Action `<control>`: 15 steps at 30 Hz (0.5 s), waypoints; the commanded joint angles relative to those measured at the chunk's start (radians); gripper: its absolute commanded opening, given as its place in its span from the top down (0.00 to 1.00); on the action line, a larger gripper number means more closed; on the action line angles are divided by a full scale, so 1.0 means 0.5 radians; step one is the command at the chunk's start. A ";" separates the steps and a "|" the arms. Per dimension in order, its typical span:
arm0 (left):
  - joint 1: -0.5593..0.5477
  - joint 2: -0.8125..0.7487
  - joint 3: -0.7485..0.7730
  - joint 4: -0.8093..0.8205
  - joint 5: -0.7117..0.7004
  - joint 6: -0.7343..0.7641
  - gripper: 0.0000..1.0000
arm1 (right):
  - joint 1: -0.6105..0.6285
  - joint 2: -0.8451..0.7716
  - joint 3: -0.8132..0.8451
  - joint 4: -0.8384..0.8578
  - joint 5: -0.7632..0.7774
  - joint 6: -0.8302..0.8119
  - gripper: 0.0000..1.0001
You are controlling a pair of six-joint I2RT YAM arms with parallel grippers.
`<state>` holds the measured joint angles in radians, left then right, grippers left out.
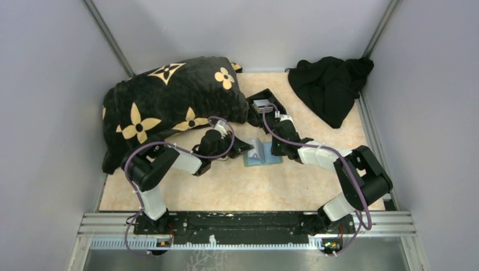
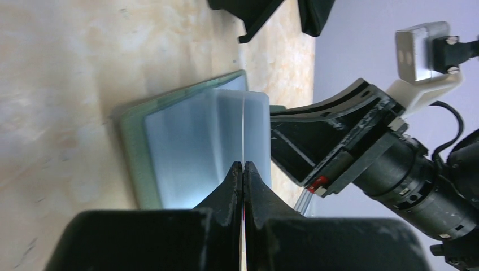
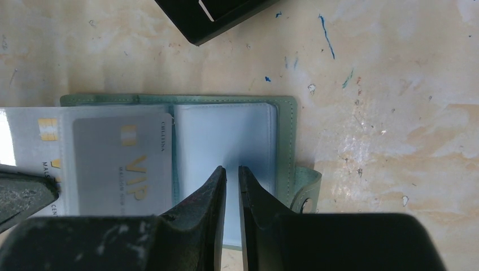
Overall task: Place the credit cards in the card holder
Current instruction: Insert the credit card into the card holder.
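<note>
The sage-green card holder (image 1: 270, 158) lies open on the table between the two grippers, its clear pockets facing up; it also shows in the left wrist view (image 2: 127, 148) and the right wrist view (image 3: 289, 137). My left gripper (image 2: 243, 165) is shut on a thin silvery credit card (image 2: 244, 124), seen edge-on over the holder's pockets. In the right wrist view a silver "VIP" card (image 3: 121, 164) lies over the holder's left half, and a second card (image 3: 31, 132) sticks out to the left beside the left finger (image 3: 22, 195). My right gripper (image 3: 232, 169) is slightly open and empty over the holder's right pocket.
A black square box (image 1: 264, 105) with pale cards inside stands just behind the holder. A large dark pillow with gold flowers (image 1: 169, 107) fills the back left. A black cloth (image 1: 330, 84) lies at the back right. Grey walls enclose the table.
</note>
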<state>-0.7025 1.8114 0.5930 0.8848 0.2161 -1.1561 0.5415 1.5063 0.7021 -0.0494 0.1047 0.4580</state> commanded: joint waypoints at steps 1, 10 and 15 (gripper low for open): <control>-0.043 0.044 0.115 0.001 0.033 0.005 1.00 | 0.018 -0.037 0.022 -0.045 0.066 0.017 0.85; -0.097 0.135 0.242 -0.076 0.052 0.024 1.00 | 0.017 -0.142 0.018 -0.098 0.243 0.045 0.85; -0.124 0.190 0.282 -0.092 0.054 0.030 1.00 | 0.018 -0.269 0.007 -0.127 0.414 0.062 0.85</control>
<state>-0.7517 1.8832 0.7059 0.8471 0.2291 -1.1549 0.5419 1.4525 0.7006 -0.1108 0.2127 0.4751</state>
